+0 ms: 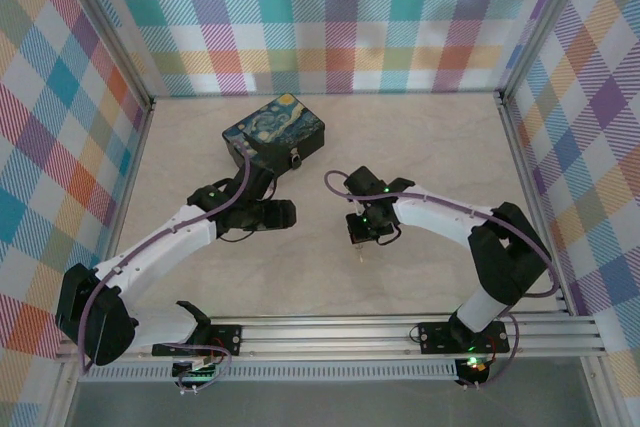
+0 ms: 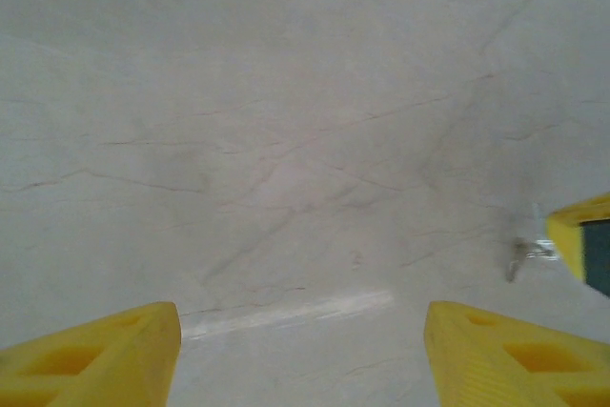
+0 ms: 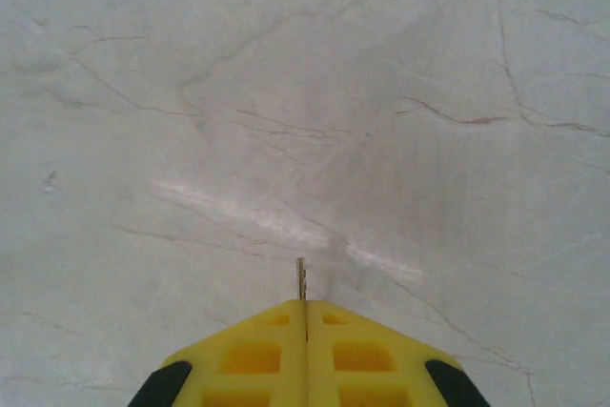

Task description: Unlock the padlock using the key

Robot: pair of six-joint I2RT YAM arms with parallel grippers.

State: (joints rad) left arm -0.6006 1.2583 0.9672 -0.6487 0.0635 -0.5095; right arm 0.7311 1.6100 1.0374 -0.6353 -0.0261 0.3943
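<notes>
The pale marbled desk (image 1: 420,147) carries one big thing, the box (image 1: 275,127) printed with a night sky, which is set far and left of centre. The left hand (image 2: 303,331) is held just near of the box, with its fingers spread and nothing between them. The right hand (image 3: 306,307) hangs to its right, near the middle of the desk, and is clamped shut on the key (image 3: 301,278), whose thin blade sticks out past the fingertips. The padlock (image 1: 297,160) is taken to be the small dark-and-silver piece at the near right face of the box; its keyhole cannot be made out.

The step in hand is judged to be the passing of the gripped key to the left hand. For the next move, the two hands would have to be brought together until the left can close on the key. The key would then need to be let go by the right hand.
</notes>
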